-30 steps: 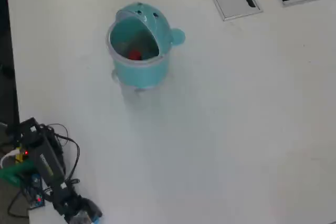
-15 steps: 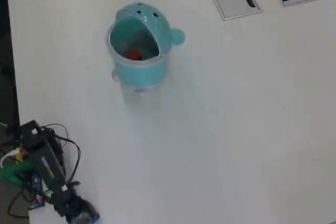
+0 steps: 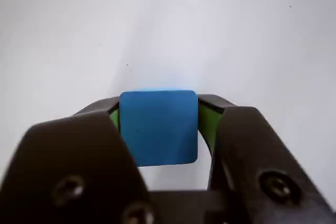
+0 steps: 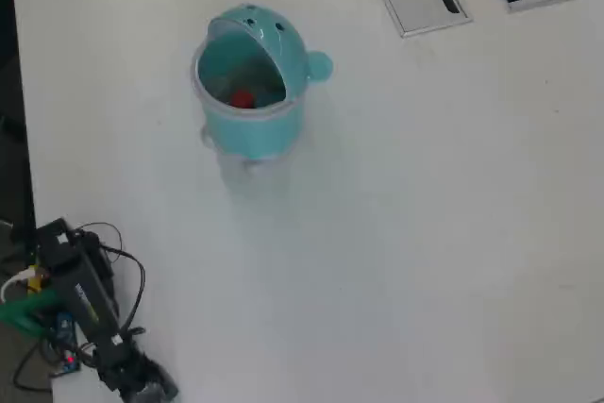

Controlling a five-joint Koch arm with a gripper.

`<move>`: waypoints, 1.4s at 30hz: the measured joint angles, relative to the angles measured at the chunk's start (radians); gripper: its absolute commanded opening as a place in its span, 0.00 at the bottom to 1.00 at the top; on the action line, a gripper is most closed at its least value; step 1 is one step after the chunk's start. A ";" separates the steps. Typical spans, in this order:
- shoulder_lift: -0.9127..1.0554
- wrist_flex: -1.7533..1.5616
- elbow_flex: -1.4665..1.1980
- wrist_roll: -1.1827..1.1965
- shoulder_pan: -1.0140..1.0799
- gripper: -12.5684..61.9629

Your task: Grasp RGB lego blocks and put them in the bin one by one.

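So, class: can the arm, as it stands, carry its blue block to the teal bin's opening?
Probably yes: the tool grips the blue block, and bare table lies between arm and bin.

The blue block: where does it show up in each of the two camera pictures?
Wrist view: the blue block sits at centre, clamped between the gripper jaws.
Overhead view: not visible; the gripper at the bottom left edge hides it.
Shared landmark: the white table, seen in both views.
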State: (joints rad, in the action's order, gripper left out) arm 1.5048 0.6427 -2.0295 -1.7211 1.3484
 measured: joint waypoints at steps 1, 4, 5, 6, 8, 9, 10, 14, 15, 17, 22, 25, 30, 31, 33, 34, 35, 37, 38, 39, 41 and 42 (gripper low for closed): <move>0.000 -0.002 0.000 0.000 -0.006 0.29; 0.008 -0.008 0.000 0.000 -0.026 0.29; 0.014 -0.008 -0.002 0.000 -0.037 0.29; 0.025 -0.008 -0.005 0.000 -0.049 0.29; 0.054 -0.008 -0.003 0.002 -0.078 0.29; 0.075 -0.008 -0.003 0.002 -0.089 0.29; 0.115 -0.008 -0.003 0.002 -0.110 0.29; 0.204 -0.006 -0.005 0.055 -0.183 0.29; 0.210 -0.006 -0.003 0.061 -0.187 0.29; 0.258 -0.006 -0.006 0.089 -0.222 0.29; 0.382 -0.008 -0.015 0.198 -0.333 0.29; 0.456 -0.048 -0.072 0.255 -0.391 0.29; 0.541 -0.083 -0.091 0.295 -0.479 0.29; 0.546 -0.089 -0.091 0.299 -0.485 0.29; 0.578 -0.143 -0.098 0.328 -0.517 0.28; 0.595 -0.175 -0.106 0.344 -0.532 0.28; 0.611 -0.198 -0.107 0.351 -0.548 0.28; 0.640 -0.213 -0.109 0.353 -0.578 0.28; 0.653 -0.213 -0.107 0.353 -0.594 0.28; 0.669 -0.213 -0.109 0.353 -0.611 0.28; 0.699 -0.213 -0.109 0.353 -0.646 0.27; 0.732 -0.213 -0.109 0.353 -0.681 0.24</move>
State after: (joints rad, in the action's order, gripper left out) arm 2.2365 0.4295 -2.1384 -1.3683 0.6673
